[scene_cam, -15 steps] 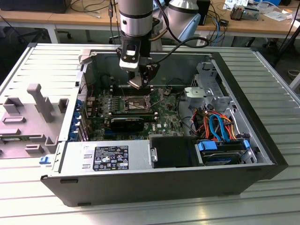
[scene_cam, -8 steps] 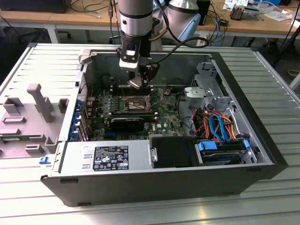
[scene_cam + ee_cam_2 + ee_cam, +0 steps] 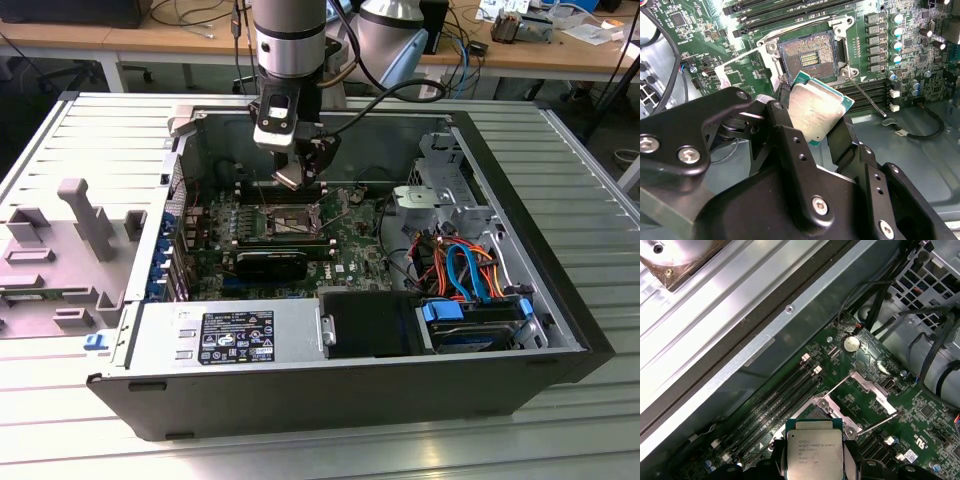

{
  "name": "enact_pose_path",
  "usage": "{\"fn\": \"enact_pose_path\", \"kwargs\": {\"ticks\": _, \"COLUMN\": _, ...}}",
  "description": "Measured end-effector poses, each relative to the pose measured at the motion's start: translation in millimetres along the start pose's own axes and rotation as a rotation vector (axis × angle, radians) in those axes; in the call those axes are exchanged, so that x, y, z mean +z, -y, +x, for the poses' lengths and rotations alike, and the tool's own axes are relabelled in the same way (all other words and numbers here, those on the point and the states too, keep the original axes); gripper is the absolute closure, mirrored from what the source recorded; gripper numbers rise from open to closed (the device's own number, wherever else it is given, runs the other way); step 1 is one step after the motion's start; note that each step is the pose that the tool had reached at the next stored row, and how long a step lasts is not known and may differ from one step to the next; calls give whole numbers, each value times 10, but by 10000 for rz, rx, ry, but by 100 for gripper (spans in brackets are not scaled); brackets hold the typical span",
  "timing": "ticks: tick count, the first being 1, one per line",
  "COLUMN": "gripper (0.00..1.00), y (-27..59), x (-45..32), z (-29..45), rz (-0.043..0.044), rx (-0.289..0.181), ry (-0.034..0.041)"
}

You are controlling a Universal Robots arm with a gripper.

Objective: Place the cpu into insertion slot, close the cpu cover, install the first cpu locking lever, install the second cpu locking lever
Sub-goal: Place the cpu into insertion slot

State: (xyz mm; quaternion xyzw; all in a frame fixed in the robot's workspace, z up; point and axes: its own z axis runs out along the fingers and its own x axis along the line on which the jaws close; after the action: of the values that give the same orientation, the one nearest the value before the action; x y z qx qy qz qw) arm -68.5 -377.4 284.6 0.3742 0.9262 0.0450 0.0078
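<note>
Now my gripper is closed on the cpu. My two black fingers press on two opposite edges of the chip, and its silver-grey top faces the camera in both wrist views. In the second wrist view the chip is tilted, with its green border showing along one side.

In the exterior view I hang inside the open computer case, over the far part of the green motherboard. The cpu is in the air just above the insertion slot and is not seated in it. The slot is bare, so I can see its dark field of contacts and the silver rim around it.

The cpu cover is lifted open on the right side of the slot, a thin silver frame with a window in the middle. A thin metal lever sticks out free beside the slot and is not hooked down. The long black memory slots run beside the socket, between it and the case wall.
</note>
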Motion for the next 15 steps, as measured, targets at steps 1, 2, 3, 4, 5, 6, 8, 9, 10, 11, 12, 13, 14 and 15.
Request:
{"fn": "enact_pose_path", "kwargs": {"ticks": 1, "gripper": 45, "y": 0, "x": 0, "z": 0, "rz": 0, "rx": 8, "ry": 0}}
{"fn": "enact_pose_path", "kwargs": {"ticks": 2, "gripper": 45, "y": 0, "x": 0, "z": 0, "rz": 0, "rx": 24, "ry": 2}}
{"fn": "enact_pose_path", "kwargs": {"ticks": 3, "gripper": 45, "y": 0, "x": 0, "z": 0, "rz": -1, "rx": 35, "ry": 3}}
{"fn": "enact_pose_path", "kwargs": {"ticks": 4, "gripper": 45, "y": 0, "x": 0, "z": 0, "rz": -1, "rx": 43, "ry": 3}}
{"fn": "enact_pose_path", "kwargs": {"ticks": 5, "gripper": 45, "y": 0, "x": 0, "z": 0, "rz": -1, "rx": 54, "ry": 4}}
{"fn": "enact_pose_path", "kwargs": {"ticks": 6, "gripper": 45, "y": 0, "x": 0, "z": 0, "rz": -1, "rx": 63, "ry": 5}}
{"fn": "enact_pose_path", "kwargs": {"ticks": 8, "gripper": 45, "y": 0, "x": 0, "z": 0, "rz": -2, "rx": 80, "ry": 7}}
{"fn": "enact_pose_path", "kwargs": {"ticks": 9, "gripper": 45, "y": 0, "x": 0, "z": 0, "rz": -2, "rx": 90, "ry": 8}}
{"fn": "enact_pose_path", "kwargs": {"ticks": 10, "gripper": 45, "y": 0, "x": 0, "z": 0, "rz": -2, "rx": 98, "ry": 8}}
{"fn": "enact_pose_path", "kwargs": {"ticks": 11, "gripper": 45, "y": 0, "x": 0, "z": 0, "rz": -2, "rx": 109, "ry": 9}}
{"fn": "enact_pose_path", "kwargs": {"ticks": 12, "gripper": 45, "y": 0, "x": 0, "z": 0, "rz": -3, "rx": 117, "ry": 10}}
{"fn": "enact_pose_path", "kwargs": {"ticks": 13, "gripper": 45, "y": 0, "x": 0, "z": 0, "rz": -2, "rx": 125, "ry": 11}}
{"fn": "enact_pose_path", "kwargs": {"ticks": 14, "gripper": 45, "y": 0, "x": 0, "z": 0, "rz": -3, "rx": 132, "ry": 12}}
{"fn": "enact_pose_path", "kwargs": {"ticks": 15, "gripper": 45, "y": 0, "x": 0, "z": 0, "rz": -3, "rx": 142, "ry": 13}}
